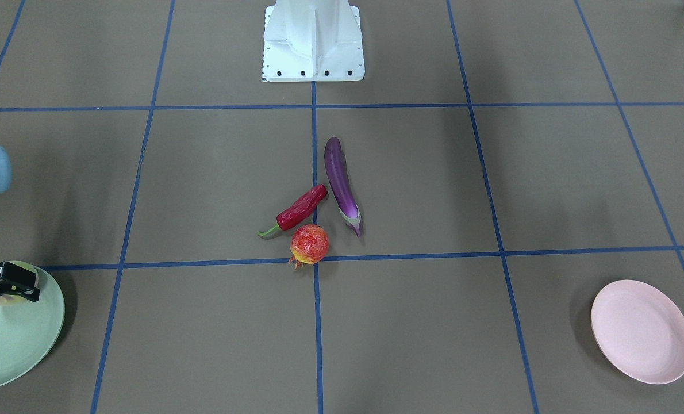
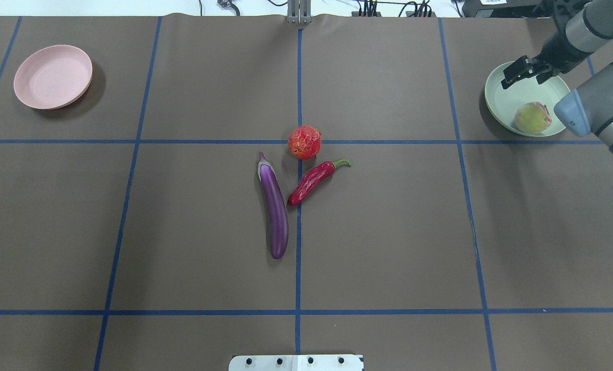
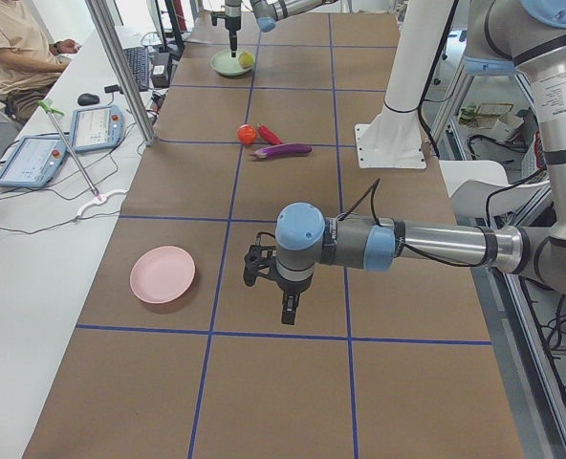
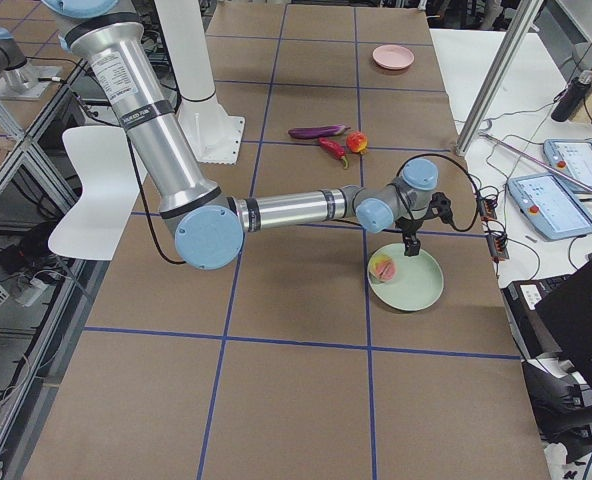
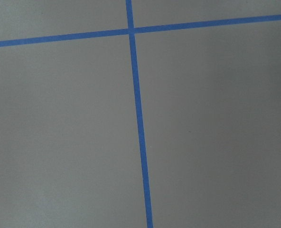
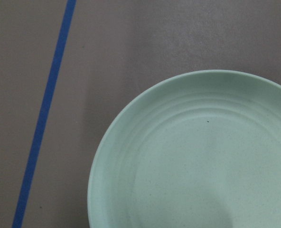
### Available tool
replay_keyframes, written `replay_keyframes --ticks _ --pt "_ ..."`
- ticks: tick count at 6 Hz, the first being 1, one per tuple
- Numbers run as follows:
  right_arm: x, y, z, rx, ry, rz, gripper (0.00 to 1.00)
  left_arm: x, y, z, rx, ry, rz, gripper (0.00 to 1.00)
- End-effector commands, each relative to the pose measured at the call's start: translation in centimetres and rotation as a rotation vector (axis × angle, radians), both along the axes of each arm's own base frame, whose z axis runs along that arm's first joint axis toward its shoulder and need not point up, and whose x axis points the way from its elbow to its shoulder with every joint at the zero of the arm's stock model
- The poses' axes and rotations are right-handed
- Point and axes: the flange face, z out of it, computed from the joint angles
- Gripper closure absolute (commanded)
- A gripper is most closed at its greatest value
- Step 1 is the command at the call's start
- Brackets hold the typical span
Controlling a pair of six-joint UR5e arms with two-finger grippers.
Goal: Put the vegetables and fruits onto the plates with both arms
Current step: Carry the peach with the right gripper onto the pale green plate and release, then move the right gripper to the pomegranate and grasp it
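Closest to the base lies the eggplant [image 2: 274,206], long, glossy and likely slippery, so it is best pinched across its middle to hang level. Just beyond it is the chili pepper [image 2: 311,181], its blunt tip touching the eggplant's flank or nearly so. It looks light and slim: take it mid-body, not by the thin green stem. Next comes the pomegranate [image 2: 304,142] on the tape crossing. It is round and apt to roll, so straddle its widest girth.

Far right, the peach [image 2: 532,118] rests in the mint plate [image 2: 502,100] — one fruit home. The right gripper [image 2: 526,77] hovers over the plate's far side, fingers spread, carrying nothing.

Far left waits the pink plate [image 2: 53,77]. The left gripper [image 3: 285,301] hangs near it — spread wide open.
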Motion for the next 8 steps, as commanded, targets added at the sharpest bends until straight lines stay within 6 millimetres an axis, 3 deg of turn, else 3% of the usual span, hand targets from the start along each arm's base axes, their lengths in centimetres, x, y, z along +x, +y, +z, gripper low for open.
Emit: replay_keyframes --ticks 1,2,3,4,5,6,7,8 --pt "-6.7 3.3 -8.8 0.032 -0.048 -0.005 0.00 0.1 -0.1 0.0 0.003 0.000 0.002 0.00" --pt "-10.8 5.3 -14.1 0.018 -0.117 0.000 0.00 0.1 0.0 0.0 0.001 0.000 0.002 0.00" --pt "-14.5 6.5 -18.0 0.109 -0.163 -0.031 0.01 0.1 0.0 0.0 0.001 0.000 0.002 0.00" --pt "-20.0 9.5 -20.0 0.229 -0.223 -0.024 0.02 0.1 0.0 0.5 -0.009 0.000 0.004 0.00" --pt "-26.1 12.2 -24.3 0.180 -0.242 0.012 0.01 0.2 0.0 1.0 -0.019 -0.001 0.007 0.00" --pt "-30.3 13.5 -28.7 0.170 -0.163 0.031 0.01 0.3 0.0 1.3 -0.025 -0.001 0.008 0.00" --pt "-33.0 14.6 -31.6 0.165 -0.064 0.056 0.01 0.3 0.0 1.5 -0.028 0.001 0.009 0.00" --pt "-36.7 14.7 -32.2 0.180 -0.009 0.066 0.01 0.3 0.1 1.7 -0.032 0.000 0.009 0.00"
